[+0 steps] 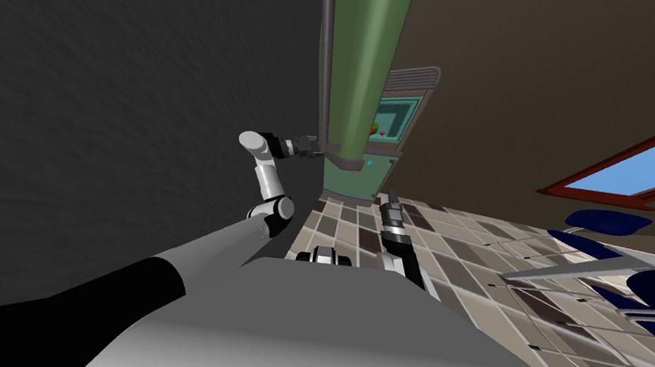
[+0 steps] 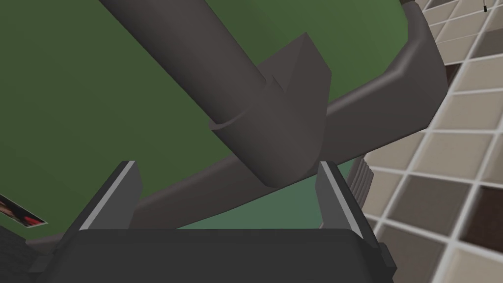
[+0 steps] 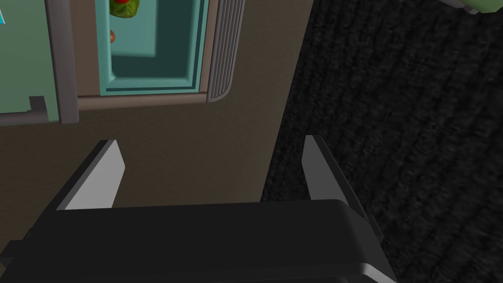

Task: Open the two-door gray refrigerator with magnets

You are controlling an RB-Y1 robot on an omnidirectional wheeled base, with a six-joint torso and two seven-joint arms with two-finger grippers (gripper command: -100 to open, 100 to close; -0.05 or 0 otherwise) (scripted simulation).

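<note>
The left pincer (image 2: 226,166) is seen closest, its two blades spread wide and closed on nothing. Between them lies the rounded end elbow of a dark grey handle (image 2: 275,132), nearer one blade than the other; no contact can be made out. The handle is fixed to the green refrigerator door (image 2: 73,98), which is seen edge-on from the head and stands partly swung out. The door's curved edge trim crosses just behind the elbow. A small flat red-and-black patch, probably a magnet (image 2: 22,216), is stuck to the door off to one side.

The right pincer (image 3: 211,142) is held lower, near the door's bottom edge, its blades equally wide and empty. It is aimed at the bare wall beside the refrigerator. Beyond it the teal interior (image 3: 147,54) is exposed, with green and red food inside. Tiled floor (image 2: 442,162) spreads past the door.

Several failures can be foreseen. If a pull were begun before the blades are shut, the handle would simply be left behind. Because only the very end of the handle is straddled, a closed grip might be squeezed off the rounded elbow. A blade tip could also be caught on the curved trim behind it. The right arm may lie close enough to be struck if the door is swung wider.
</note>
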